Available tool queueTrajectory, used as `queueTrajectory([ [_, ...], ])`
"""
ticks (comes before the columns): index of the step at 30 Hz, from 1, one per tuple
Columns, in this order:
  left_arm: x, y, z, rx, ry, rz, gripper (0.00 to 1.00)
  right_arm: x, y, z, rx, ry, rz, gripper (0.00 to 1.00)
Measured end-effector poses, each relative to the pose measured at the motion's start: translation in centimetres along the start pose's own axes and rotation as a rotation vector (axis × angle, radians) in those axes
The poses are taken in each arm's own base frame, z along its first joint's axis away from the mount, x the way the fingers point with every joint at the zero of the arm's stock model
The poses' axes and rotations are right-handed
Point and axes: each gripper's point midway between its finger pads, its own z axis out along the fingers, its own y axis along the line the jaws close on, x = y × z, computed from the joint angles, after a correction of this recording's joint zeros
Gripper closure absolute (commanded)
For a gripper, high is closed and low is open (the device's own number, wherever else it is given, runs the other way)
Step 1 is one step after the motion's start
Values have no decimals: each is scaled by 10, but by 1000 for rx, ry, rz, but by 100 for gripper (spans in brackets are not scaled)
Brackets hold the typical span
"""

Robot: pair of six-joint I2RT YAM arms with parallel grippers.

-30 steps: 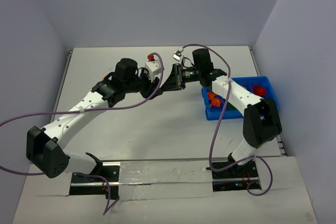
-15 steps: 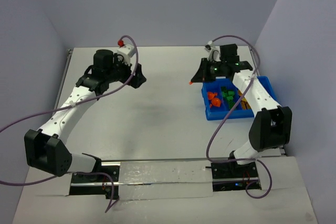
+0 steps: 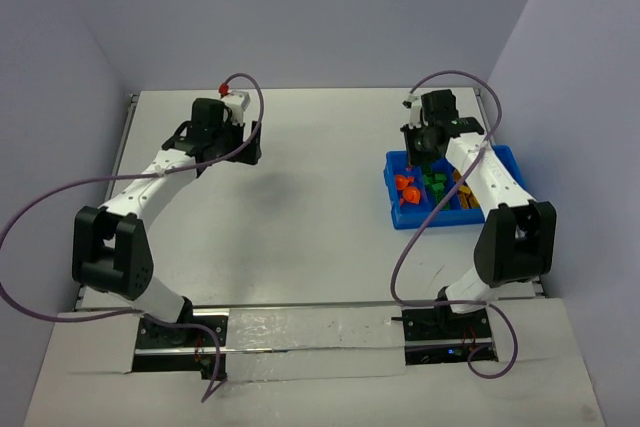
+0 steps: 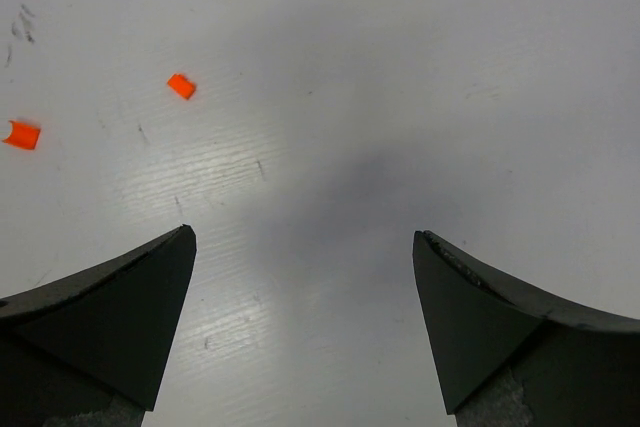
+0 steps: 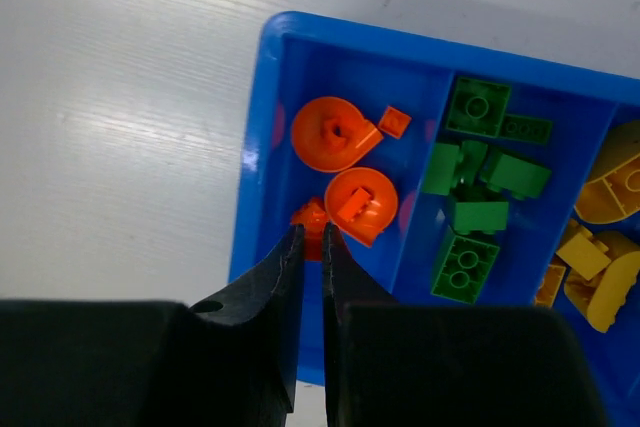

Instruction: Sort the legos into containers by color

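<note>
Orange lego [image 5: 307, 215] pinched in closed right gripper [image 5: 310, 232] | hangs over blue bin [image 5: 262, 147], orange compartment [image 5: 320, 67] at 12 o'clock | left gripper [image 4: 303, 235] wide open, empty | 2 loose orange legos [image 4: 181, 86] at its 10 o'clock, left arm nearer

Blue bin [image 5: 262, 147] holds orange legos [image 5: 335, 134], green legos [image 5: 478, 107] and yellow legos [image 5: 610, 182] in separate compartments; one orange lego [image 5: 308, 212] sits at the tips of the right pincer [image 5: 312, 230]; two orange pieces [image 4: 181, 86] lie loose on the tabletop [image 4: 400, 67].

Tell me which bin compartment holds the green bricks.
The compartment between the orange pieces and the yellow ones; only it holds green bricks.
</note>
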Motion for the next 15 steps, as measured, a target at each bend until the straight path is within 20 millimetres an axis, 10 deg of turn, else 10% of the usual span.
queueTrajectory([
  [8,-1,21,23,-76,39,-27,1,18,-12,24,46,90,-29,57],
  [15,2,46,47,-130,86,-41,10,24,-13,32,48,123,-28,44],
])
